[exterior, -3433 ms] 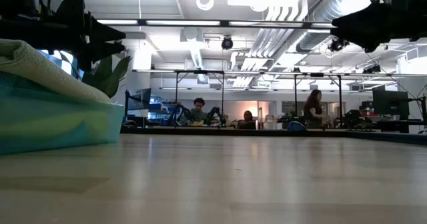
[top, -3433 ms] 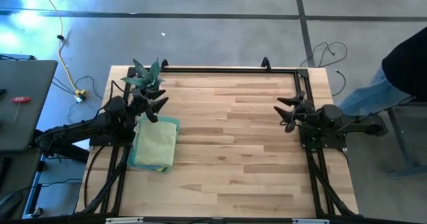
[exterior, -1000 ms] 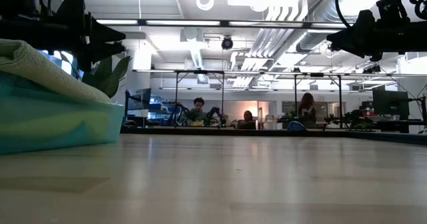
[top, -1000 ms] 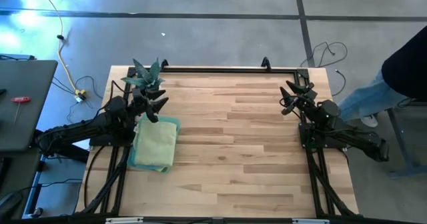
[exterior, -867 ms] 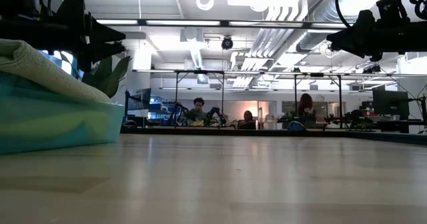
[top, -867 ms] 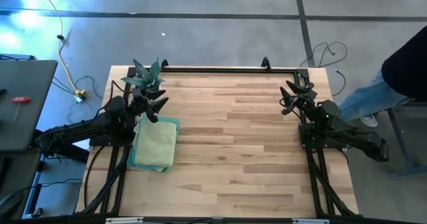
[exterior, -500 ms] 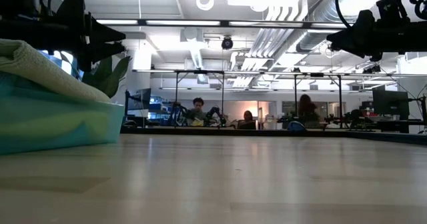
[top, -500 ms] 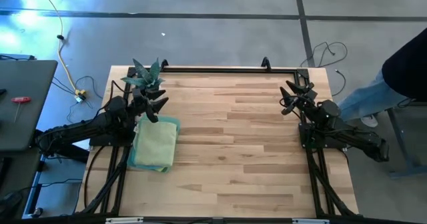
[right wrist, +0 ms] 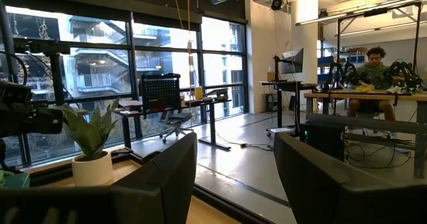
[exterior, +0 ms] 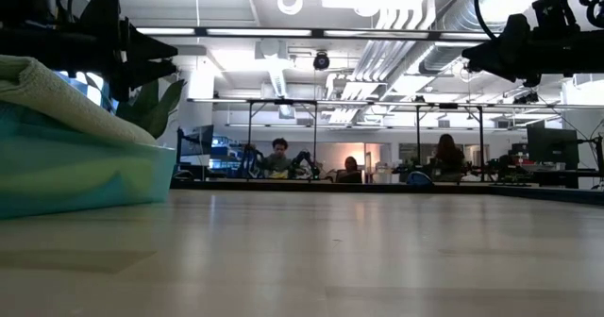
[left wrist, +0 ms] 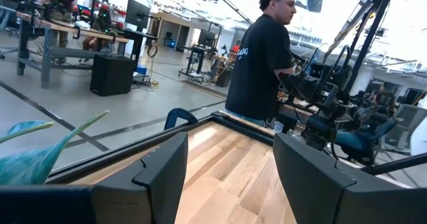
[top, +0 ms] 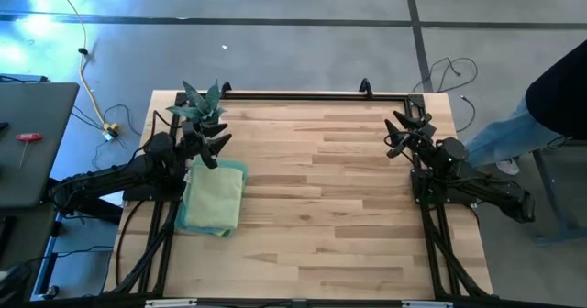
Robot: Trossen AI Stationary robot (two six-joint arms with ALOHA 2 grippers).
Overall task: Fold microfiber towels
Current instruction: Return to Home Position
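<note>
A stack of folded microfiber towels (top: 214,198) lies flat on the table near its left edge, a pale green one on top, teal edges showing beneath; in the low view the towel stack (exterior: 66,157) fills the left side. My left gripper (top: 220,146) stands open in the air just beyond the stack's far end, empty. My right gripper (top: 401,134) stands open above the table's far right part, empty. The left wrist view shows my left gripper (left wrist: 230,164) with bare table between its fingers; my right gripper (right wrist: 235,164) looks out into the room.
A small potted plant (top: 200,104) stands at the far left corner, close behind my left gripper. A black frame (top: 312,95) runs along the table's far edge and sides. A person (top: 550,106) stands beyond the right edge. The table's wooden middle (top: 321,198) is bare.
</note>
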